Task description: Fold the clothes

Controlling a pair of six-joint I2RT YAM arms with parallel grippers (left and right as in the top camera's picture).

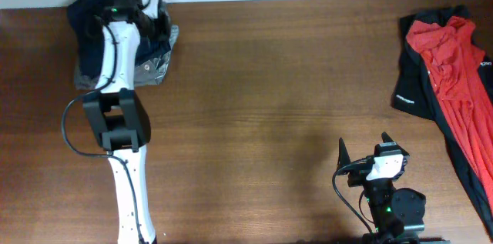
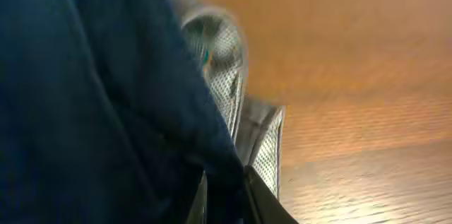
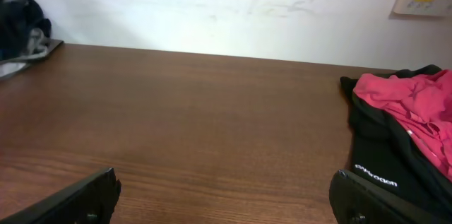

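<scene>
Two heaps of clothing lie well apart on the brown table (image 1: pixel 269 82); a navy garment (image 1: pixel 81 17) is bunched at the far left corner, with a grey mesh cloth (image 1: pixel 158 63) showing from under its near edge; a red and black garment (image 1: pixel 443 59) is spread loosely along the right edge, unfolded, its black part carrying small white lettering; the left arm reaches out to the far left heap and the left gripper (image 1: pixel 142 1) sits on top of it; in the left wrist view, which is blurred, the navy garment (image 2: pixel 85 97) fills the left half, the grey mesh cloth (image 2: pixel 226 61) hangs beside it, and the left gripper (image 2: pixel 226 199) has its fingers drawn narrow with a fold of navy cloth between them; the right gripper (image 1: pixel 363 145) is held raised near the front edge, apart from any cloth, its fingers spread wide; its own camera looks across bare wood toward the red and black garment (image 3: pixel 402 111) and a pale wall (image 3: pixel 212 5).
</scene>
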